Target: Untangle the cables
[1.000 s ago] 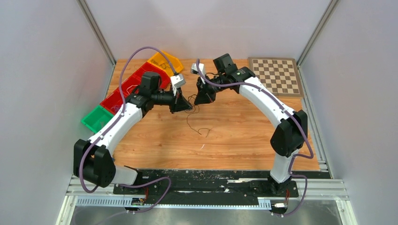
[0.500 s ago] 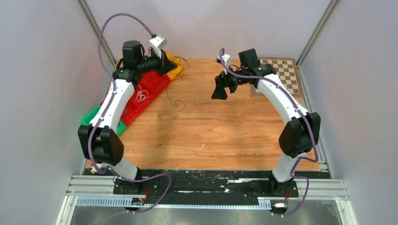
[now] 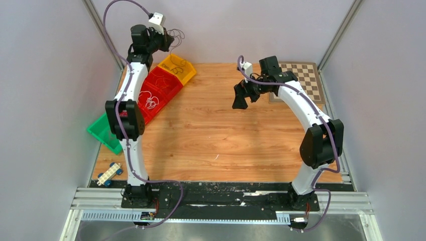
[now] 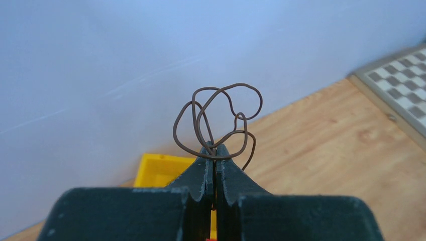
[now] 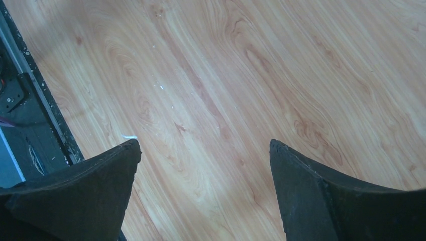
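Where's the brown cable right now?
Top view, far left near the back wall: the brown cable is pinched in the left gripper, high over the yellow bin.

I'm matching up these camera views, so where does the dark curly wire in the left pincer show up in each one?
Top external: the dark wire is at upper left, just above the yellow bin in the picture, pinched by the left pincer.
Left wrist: centre of frame, looping up from the shut tips.
Right wrist: not in it.
Shared landmark: the yellow bin, which also shows low and left of centre in the left wrist view.
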You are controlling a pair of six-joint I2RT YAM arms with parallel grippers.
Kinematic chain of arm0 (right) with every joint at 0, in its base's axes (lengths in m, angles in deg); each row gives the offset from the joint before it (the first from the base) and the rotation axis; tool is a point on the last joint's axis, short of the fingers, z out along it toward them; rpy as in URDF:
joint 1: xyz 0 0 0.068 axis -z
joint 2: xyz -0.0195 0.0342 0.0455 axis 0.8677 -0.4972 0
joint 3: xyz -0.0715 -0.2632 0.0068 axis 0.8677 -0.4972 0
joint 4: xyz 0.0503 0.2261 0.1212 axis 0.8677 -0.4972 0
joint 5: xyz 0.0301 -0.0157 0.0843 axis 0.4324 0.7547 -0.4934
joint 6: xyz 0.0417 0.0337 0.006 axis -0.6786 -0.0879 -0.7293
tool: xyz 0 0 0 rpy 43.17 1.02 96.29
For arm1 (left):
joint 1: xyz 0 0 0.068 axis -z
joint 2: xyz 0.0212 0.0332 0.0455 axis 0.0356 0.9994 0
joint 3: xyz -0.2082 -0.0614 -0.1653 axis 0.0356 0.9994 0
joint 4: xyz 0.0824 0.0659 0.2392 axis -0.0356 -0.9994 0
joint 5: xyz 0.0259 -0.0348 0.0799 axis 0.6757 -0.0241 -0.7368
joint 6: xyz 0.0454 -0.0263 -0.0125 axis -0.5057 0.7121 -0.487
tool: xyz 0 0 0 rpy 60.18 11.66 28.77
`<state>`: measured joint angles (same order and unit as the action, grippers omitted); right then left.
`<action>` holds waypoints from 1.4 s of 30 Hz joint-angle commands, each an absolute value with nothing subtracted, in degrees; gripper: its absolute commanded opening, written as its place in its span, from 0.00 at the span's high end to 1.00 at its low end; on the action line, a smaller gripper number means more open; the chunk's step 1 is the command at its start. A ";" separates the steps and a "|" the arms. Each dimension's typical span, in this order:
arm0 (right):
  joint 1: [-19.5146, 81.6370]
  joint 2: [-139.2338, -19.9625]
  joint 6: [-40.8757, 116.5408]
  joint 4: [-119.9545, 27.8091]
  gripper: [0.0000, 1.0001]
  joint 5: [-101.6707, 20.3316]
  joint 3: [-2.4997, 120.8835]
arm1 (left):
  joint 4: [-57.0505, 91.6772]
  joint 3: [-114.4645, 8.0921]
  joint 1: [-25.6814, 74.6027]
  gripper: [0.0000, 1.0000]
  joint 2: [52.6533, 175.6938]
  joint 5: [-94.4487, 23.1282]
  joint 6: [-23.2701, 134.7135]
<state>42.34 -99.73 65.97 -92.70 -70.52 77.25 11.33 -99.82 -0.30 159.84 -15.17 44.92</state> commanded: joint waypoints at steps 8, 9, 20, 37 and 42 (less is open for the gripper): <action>43.88 -99.68 66.56 -90.99 0.02 -70.08 78.36 | 15.82 -116.30 -1.63 1.00 177.81 -22.97 37.07; 44.03 -99.94 66.61 -90.96 0.02 -70.17 78.59 | 15.69 -115.72 -1.66 1.00 177.83 -22.67 36.55; 44.16 -102.49 66.18 -90.91 0.02 -70.62 81.17 | 14.71 -104.69 -1.69 0.71 172.45 -23.04 33.78; 43.32 -101.87 64.96 -89.50 0.01 -69.20 81.09 | -3.22 -108.44 -1.69 0.00 161.31 -19.37 30.38; 43.52 -101.70 62.83 -88.48 0.00 -66.30 84.94 | -19.30 -111.96 -1.69 0.00 157.76 -21.52 30.24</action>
<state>43.70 -102.70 65.16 -91.89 -68.64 79.70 -5.19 -108.45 -1.66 163.69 -20.72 31.48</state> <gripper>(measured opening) 0.998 1.000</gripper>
